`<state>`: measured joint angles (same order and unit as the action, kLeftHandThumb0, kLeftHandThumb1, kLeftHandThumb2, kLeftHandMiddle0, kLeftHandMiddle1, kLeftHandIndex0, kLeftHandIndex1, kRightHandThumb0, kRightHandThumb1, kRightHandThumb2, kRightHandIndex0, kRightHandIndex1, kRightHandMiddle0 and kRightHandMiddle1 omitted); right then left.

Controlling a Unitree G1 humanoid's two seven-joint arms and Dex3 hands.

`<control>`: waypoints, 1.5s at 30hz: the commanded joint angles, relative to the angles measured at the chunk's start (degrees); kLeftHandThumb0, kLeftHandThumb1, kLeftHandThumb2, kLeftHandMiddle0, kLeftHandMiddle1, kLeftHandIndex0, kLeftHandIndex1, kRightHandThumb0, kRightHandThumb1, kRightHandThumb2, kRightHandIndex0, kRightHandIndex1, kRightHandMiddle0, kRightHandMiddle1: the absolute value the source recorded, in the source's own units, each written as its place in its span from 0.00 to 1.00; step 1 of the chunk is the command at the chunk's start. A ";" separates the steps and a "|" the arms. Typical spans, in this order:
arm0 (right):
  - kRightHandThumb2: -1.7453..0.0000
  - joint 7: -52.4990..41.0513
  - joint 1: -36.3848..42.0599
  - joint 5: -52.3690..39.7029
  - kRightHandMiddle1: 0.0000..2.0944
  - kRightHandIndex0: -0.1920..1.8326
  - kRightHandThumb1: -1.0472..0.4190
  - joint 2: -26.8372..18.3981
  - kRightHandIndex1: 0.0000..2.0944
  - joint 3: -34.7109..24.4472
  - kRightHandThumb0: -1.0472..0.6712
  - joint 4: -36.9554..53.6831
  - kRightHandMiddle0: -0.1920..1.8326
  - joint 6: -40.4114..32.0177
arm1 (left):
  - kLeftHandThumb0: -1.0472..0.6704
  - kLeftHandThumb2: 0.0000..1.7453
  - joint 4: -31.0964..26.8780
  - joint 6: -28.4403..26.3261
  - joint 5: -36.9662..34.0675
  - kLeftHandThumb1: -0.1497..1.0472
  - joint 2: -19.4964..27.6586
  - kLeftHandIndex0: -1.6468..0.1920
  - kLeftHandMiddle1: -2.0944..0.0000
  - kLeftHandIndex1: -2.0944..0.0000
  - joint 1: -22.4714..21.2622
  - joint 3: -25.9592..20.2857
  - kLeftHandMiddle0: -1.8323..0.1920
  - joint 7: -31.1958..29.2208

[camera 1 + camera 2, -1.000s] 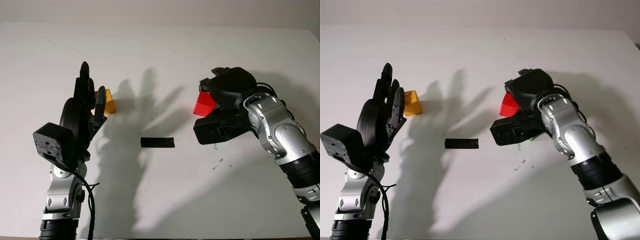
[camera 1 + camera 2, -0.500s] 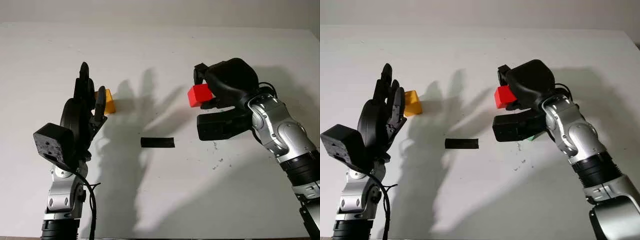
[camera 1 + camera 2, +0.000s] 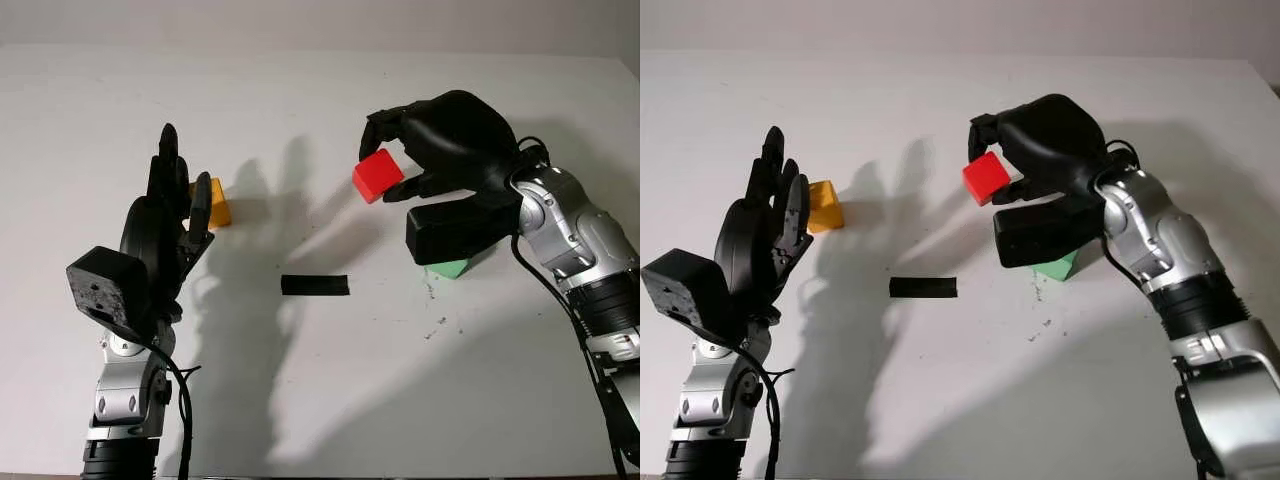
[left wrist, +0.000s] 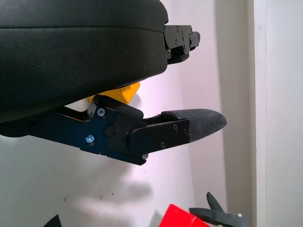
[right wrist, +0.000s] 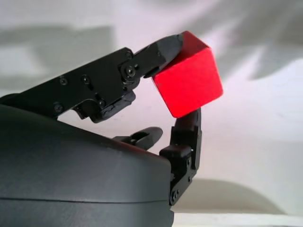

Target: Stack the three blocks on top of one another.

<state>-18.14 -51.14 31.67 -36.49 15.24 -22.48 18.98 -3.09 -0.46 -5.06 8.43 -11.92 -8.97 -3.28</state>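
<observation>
The right hand [image 3: 440, 150] has its fingers [image 5: 161, 49] pinched on the red block [image 3: 378, 176], holding it tilted in the air above the white tabletop [image 3: 330, 380]. Partly under that wrist the green block [image 3: 449, 268] sits on the tabletop. Over on the left, the left hand [image 3: 165, 215] is upright and open, just beside the yellow block [image 3: 216, 203]. A black strip [image 3: 315, 285] lies between the arms.

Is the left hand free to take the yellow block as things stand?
Probably yes. The left hand is open, holds nothing, and is raised right beside the yellow block, which sits alone on the table. The right hand, shut on the red block, is well off to the other side.
</observation>
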 commanded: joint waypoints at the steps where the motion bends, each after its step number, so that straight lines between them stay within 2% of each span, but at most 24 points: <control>1: 0.97 -3.97 -1.96 -4.26 0.64 0.33 0.08 0.65 0.01 -1.41 0.40 1.40 0.33 0.21 | 0.23 0.33 -1.64 -0.22 0.36 1.00 0.39 0.95 0.98 0.98 0.95 0.00 0.96 0.07; 5: 0.97 -11.03 -0.84 -11.69 0.63 0.32 0.08 2.10 0.01 -2.18 0.40 4.85 0.32 -0.79 | 0.22 0.33 -1.88 -0.42 0.84 1.00 0.54 0.95 0.98 0.98 0.90 0.06 0.96 0.19; 9: 0.97 -16.76 2.33 -17.86 0.64 0.29 0.07 4.16 0.00 -2.40 0.41 9.28 0.30 -5.20 | 0.21 0.33 -2.59 -1.09 0.80 1.00 0.27 0.96 0.98 0.98 1.03 -0.02 0.97 0.36; 12: 0.97 -19.80 4.22 -19.91 0.67 0.28 0.06 5.24 0.00 -2.07 0.40 11.78 0.29 -10.06 | 0.21 0.34 -3.65 -1.89 0.55 1.00 0.08 0.96 0.98 0.98 1.30 -0.08 0.97 0.43; 16: 0.97 -21.74 5.96 -20.45 0.68 0.26 0.06 5.89 0.00 -1.82 0.39 13.15 0.28 -13.08 | 0.21 0.33 -4.64 -3.14 0.08 1.00 0.04 0.96 0.98 0.98 1.61 -0.24 0.97 0.38; 25: 0.97 -24.22 7.57 -19.19 0.73 0.24 0.06 6.73 0.01 0.88 0.38 10.97 0.27 -11.43 | 0.21 0.33 -5.08 -3.34 0.31 1.00 -0.06 0.96 0.97 0.98 1.82 -0.24 0.97 0.83; 45: 0.97 -26.37 8.17 -17.66 0.73 0.23 0.05 8.23 0.01 3.23 0.39 5.57 0.24 -8.01 | 0.21 0.34 -5.78 -4.17 -0.04 1.00 0.16 0.97 0.98 0.98 1.85 -0.27 0.98 0.50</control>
<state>-44.59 -43.03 13.90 -28.44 18.34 -16.48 10.38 -7.83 -4.63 -4.88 8.51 -10.86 -9.03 -2.75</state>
